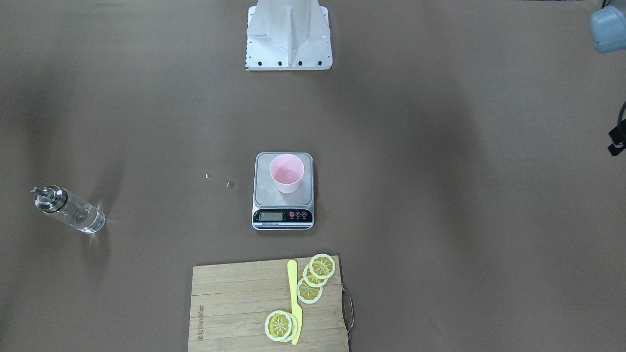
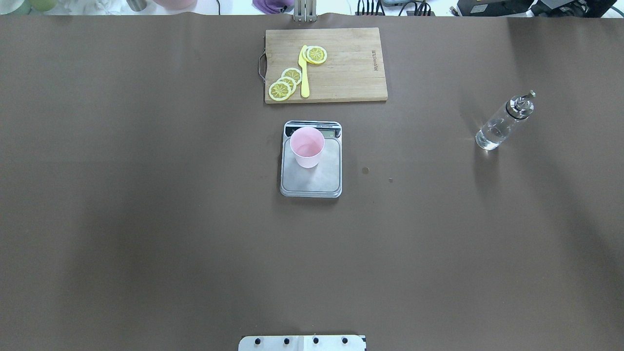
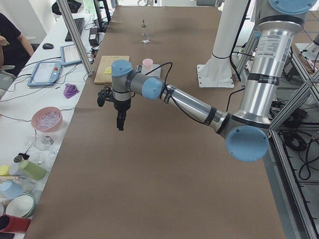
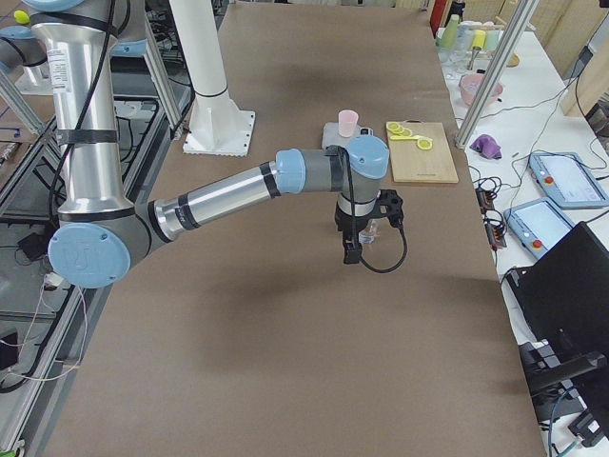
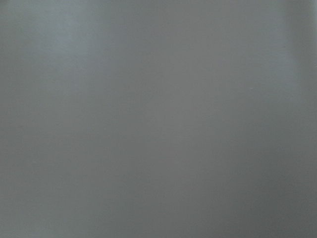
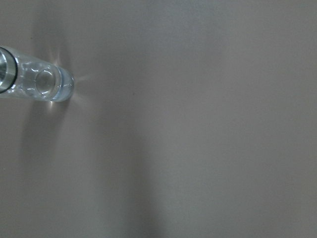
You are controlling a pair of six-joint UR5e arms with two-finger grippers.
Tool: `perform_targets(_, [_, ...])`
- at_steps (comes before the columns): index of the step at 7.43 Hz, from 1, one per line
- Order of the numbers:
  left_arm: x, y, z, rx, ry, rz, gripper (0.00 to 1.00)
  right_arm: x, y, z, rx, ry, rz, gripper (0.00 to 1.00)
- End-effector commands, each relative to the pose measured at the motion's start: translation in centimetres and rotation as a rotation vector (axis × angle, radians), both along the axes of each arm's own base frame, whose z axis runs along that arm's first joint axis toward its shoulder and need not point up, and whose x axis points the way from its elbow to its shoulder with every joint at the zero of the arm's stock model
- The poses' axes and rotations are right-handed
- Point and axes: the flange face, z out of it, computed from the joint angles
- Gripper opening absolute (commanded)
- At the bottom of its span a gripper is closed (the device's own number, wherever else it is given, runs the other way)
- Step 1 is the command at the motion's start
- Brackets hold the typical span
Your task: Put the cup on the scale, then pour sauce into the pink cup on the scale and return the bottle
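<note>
The pale pink cup (image 1: 287,172) stands upright on the steel platform of the scale (image 1: 266,194), toward the display side; it also shows in the overhead view (image 2: 307,146). The clear glass bottle (image 2: 504,123) with a metal cap stands upright on the table far to the robot's right, free of any gripper. It shows at the left edge of the right wrist view (image 6: 37,82). My right gripper (image 4: 352,249) hangs above the table near the bottle. My left gripper (image 3: 119,119) hangs over bare table on the left. I cannot tell whether either is open or shut.
A wooden cutting board (image 2: 351,63) with lemon slices (image 2: 285,83) and a yellow knife (image 2: 304,73) lies beyond the scale. Two small droplets (image 2: 365,170) sit on the brown table right of the scale. The robot's base plate (image 1: 288,54) is at the near edge.
</note>
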Motion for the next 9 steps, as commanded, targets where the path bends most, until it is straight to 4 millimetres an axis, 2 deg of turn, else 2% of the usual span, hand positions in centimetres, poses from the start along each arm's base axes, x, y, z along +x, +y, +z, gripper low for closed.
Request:
perform_targets(1, [-6.8,4.3,7.7,-0.102,0.017,-0.079,0.99,3.2,-0.2,5.5,-0.04,-0.012,-0.028,1.0])
perform_targets(2, [-6.6,4.8,8.0,-0.116,0.061,-0.078,0.99,3.4,0.2,7.5,-0.099,-0.002,-0.012,1.0])
perform_targets(3, [-6.9,4.9,8.1,-0.12,0.064,-0.081,0.99,3.6,1.3,10.9,-0.161,0.007,-0.01,1.0])
perform_targets(4, [-6.9,5.1,8.3,-0.113,0.073,-0.076,0.99,3.6,1.8,12.3,-0.188,0.008,-0.009,1.0])
perform_targets(5, [-6.8,5.1,9.7,-0.14,0.075,-0.075,0.99,3.9,2.8,13.3,-0.204,0.008,-0.001,1.0])
perform_targets(6, [-6.8,5.4,11.7,-0.18,0.073,-0.076,0.99,4.9,2.8,13.3,-0.197,0.015,0.018,1.0])
perform_targets(9, [-6.8,6.5,12.6,-0.203,0.071,-0.078,0.99,5.3,2.2,12.5,-0.185,0.016,0.031,1.0])
